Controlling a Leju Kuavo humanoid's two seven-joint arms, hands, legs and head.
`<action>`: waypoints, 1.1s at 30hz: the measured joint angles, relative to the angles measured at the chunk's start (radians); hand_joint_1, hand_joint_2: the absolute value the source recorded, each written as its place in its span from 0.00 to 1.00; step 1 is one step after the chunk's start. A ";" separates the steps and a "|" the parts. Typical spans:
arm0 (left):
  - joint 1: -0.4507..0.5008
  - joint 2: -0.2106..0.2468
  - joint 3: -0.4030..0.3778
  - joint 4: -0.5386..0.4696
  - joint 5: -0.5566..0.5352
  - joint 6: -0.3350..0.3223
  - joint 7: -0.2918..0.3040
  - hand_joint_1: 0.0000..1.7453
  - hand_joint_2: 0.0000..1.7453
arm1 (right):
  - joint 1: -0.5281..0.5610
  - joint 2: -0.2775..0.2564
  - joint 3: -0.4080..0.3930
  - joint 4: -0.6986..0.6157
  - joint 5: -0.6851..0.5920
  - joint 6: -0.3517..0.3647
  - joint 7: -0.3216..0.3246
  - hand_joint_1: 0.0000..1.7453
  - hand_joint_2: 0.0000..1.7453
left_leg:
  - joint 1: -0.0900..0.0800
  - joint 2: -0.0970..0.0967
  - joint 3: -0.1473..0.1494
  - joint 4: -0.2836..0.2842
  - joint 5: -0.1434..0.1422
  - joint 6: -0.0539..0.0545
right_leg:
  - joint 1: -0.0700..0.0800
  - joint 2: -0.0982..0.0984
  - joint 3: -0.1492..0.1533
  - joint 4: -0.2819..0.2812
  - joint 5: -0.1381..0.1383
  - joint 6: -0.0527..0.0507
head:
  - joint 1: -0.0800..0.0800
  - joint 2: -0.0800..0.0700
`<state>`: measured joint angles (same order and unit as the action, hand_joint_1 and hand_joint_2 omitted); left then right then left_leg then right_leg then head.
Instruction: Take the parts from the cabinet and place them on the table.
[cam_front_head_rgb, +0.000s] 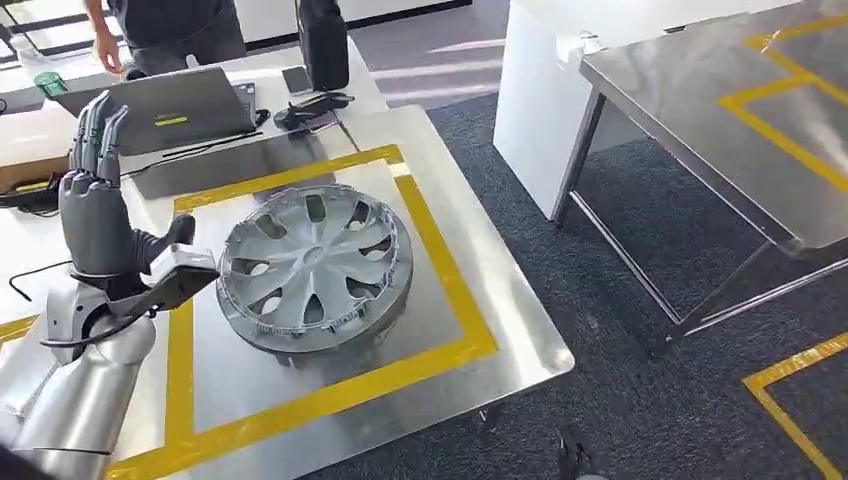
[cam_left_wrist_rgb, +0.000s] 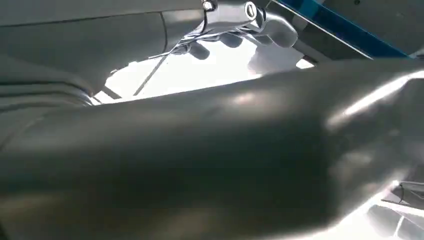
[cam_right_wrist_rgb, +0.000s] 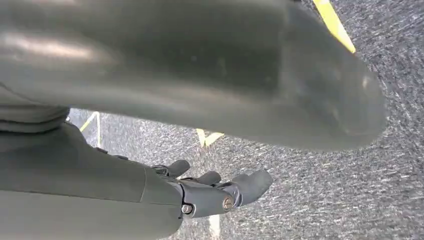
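Silver slotted plastic wheel cover (cam_front_head_rgb: 315, 268): flat on steel worktop (cam_front_head_rgb: 480, 250), inside yellow tape square, centre. Left hand (cam_front_head_rgb: 95, 195): at 9 o'clock, raised, fingers straight, released, holding nothing. Right hand (cam_right_wrist_rgb: 220, 192): over carpet, empty, fingers loosely curled. Advised: withdraw left hand clear of rim, avoiding nudging.

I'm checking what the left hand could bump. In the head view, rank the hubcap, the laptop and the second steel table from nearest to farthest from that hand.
From the left hand, raised at the table's left edge:
1. Hubcap: just to its right, inside the yellow tape square.
2. Laptop: beyond the hand, at the table's far end.
3. Second steel table: far right, across the carpet.
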<state>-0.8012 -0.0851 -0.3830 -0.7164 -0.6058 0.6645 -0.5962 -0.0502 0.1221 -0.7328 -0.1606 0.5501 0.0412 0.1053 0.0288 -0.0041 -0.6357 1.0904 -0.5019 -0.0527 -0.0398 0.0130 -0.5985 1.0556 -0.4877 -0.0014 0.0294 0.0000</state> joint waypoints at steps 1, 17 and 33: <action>0.000 0.000 -0.002 -0.005 0.000 0.000 0.000 0.00 0.00 | 0.000 0.000 0.000 0.000 0.000 0.000 0.000 0.00 0.00 | -0.003 0.000 -0.031 0.077 -0.050 0.000 | 0.003 -0.002 -0.007 0.000 0.005 -0.007 | 0.000 0.000; 0.015 0.003 -0.026 -0.025 -0.006 0.009 0.020 0.00 0.00 | 0.000 0.002 -0.005 0.000 0.007 0.005 -0.002 0.00 0.00 | -0.041 0.012 0.068 -0.089 0.042 0.088 | 0.027 -0.009 -0.113 0.149 -0.083 0.026 | 0.011 0.000; 0.034 0.020 -0.028 -0.028 0.008 0.009 0.014 0.00 0.00 | -0.002 -0.002 -0.007 0.000 0.013 0.006 -0.002 0.00 0.00 | -0.023 0.009 -0.105 0.182 -0.091 0.012 | 0.020 -0.009 -0.018 -0.008 0.020 -0.024 | 0.017 0.000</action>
<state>-0.7674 -0.0653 -0.4112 -0.7443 -0.5974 0.6737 -0.5825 -0.0518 0.1202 -0.7397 -0.1610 0.5631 0.0473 0.1030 0.0054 0.0044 -0.7405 1.2719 -0.5929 -0.0406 -0.0199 0.0037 -0.6166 1.0479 -0.4675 -0.0258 0.0465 0.0000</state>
